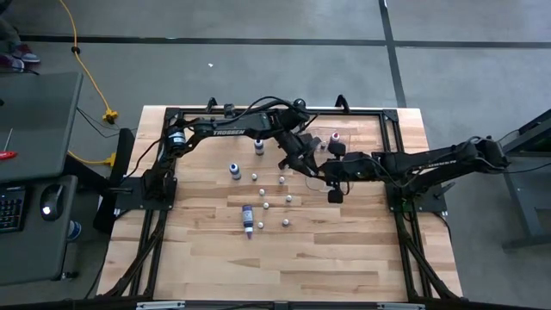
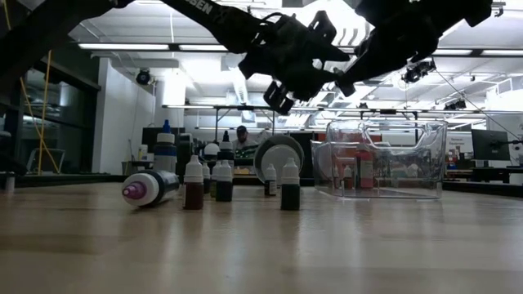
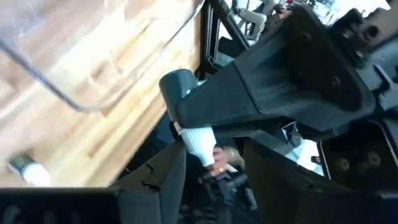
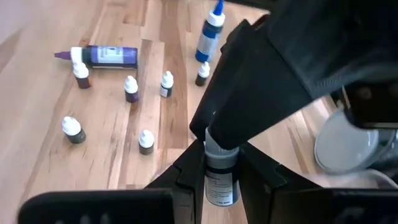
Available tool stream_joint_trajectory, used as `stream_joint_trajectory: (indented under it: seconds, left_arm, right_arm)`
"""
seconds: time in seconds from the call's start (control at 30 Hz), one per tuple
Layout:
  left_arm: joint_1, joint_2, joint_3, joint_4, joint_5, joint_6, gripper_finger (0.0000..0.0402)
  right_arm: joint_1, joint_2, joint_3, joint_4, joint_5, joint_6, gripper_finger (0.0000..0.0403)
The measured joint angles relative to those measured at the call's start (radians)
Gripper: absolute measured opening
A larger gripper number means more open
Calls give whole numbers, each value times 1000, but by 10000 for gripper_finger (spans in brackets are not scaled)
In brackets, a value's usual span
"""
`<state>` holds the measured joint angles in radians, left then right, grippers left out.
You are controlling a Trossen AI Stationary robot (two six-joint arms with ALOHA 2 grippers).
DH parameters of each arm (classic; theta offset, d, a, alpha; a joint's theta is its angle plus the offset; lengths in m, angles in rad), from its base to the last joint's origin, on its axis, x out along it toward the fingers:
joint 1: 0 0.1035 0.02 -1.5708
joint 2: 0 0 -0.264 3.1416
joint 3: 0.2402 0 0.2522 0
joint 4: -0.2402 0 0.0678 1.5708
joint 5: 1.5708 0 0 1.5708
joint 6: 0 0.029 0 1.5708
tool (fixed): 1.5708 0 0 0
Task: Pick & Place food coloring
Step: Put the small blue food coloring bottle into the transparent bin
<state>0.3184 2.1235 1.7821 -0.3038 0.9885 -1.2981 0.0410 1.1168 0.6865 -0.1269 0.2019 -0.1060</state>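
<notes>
Dark fingers of the right gripper clamp one food coloring bottle [image 4: 220, 174] above the table [image 1: 344, 258] — at its body, left gripper [image 3: 208, 134] opening near the white cap — beside the clear tray [image 2: 380, 159].

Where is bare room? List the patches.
Free: the wooden table's bare strip between the small white-capped dropper bottles and the high view's bottom edge. Crowded: the centre, where left gripper and right gripper meet beside the clear plastic tray.
</notes>
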Motion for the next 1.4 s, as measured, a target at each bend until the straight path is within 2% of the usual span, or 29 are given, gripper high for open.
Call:
stream_joint_trajectory:
  seconds: [0.2,0.4,0.53,0.63,0.77,0.9,1.13,1.27,1.4]
  left_arm:
    - [8,-1,1,12,-97,141,186]
    - [19,-25,2,11,-252,329,191]
    - [35,-73,2,-87,-394,491,191]
    - [38,-135,2,-214,-487,638,191]
    - [30,-222,0,-300,-631,793,191]
    - [12,-328,0,-305,-793,902,191]
    - [-51,-505,1,-294,-1013,1074,191]
    - [-92,-595,1,-305,-1094,1174,191]
    - [-90,-705,-63,-304,-1077,1219,191]
  right_arm:
    - [-5,-4,0,-37,63,68,65]
    - [-5,-43,1,-60,105,116,65]
    - [-7,-84,3,-62,111,152,65]
    - [-10,-111,3,-71,135,162,65]
    - [-20,-132,2,-81,171,205,65]
    - [-48,-130,2,-86,216,270,65]
    - [-74,-129,0,-83,349,434,65]
    - [-74,-129,-57,-16,416,484,65]
    - [-74,-130,-151,124,420,530,65]
